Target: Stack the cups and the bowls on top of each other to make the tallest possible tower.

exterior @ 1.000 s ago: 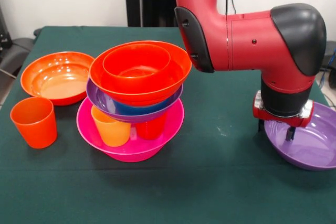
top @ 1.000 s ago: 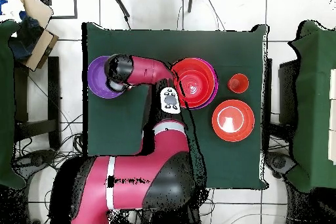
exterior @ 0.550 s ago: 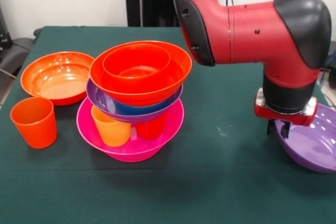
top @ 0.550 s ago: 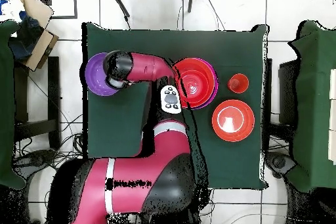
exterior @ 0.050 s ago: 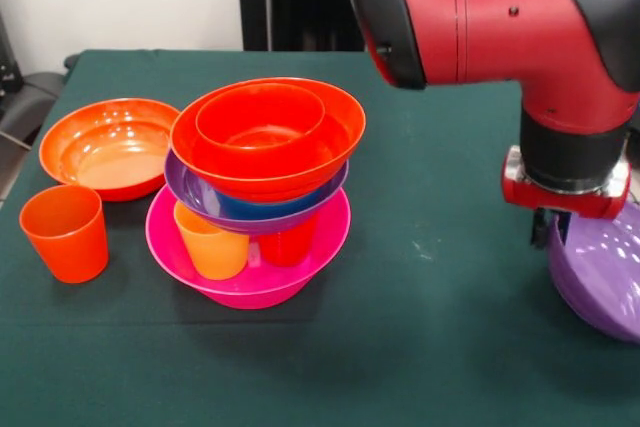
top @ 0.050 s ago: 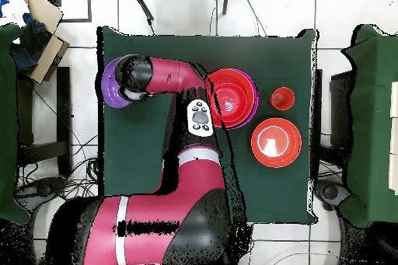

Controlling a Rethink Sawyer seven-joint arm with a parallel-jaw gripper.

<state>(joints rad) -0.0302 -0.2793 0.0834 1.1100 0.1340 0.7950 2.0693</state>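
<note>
hand (exterior @ 0.050 s ago: pixel 552 231) at right edge of front view, pinching rim of tilted purple bowl (exterior @ 0.050 s ago: pixel 600 282) raised off the green table (exterior @ 0.050 s ago: pixel 430 347), tower (exterior @ 0.050 s ago: pixel 262 187) on pink bowl (exterior @ 0.050 s ago: pixel 250 277) left of centre, open cloth between, orange cup (exterior @ 0.050 s ago: pixel 65 232) and wide orange bowl (exterior @ 0.050 s ago: pixel 108 147) far left, white tiled floor (top @ 0.050 s ago: pixel 272 5) around

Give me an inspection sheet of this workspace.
Surface: green-clothed table.
Job's things: tower on a pink bowl holding two cups; lone orange bowl; orange cup; purple bowl tilted at the gripper.
Clutter: nothing seen.
Grippers: at the purple bowl's rim; bowl gripped.
Cables: on the floor around the table.
Surroundings: cardboard box, neighbouring green tables.
</note>
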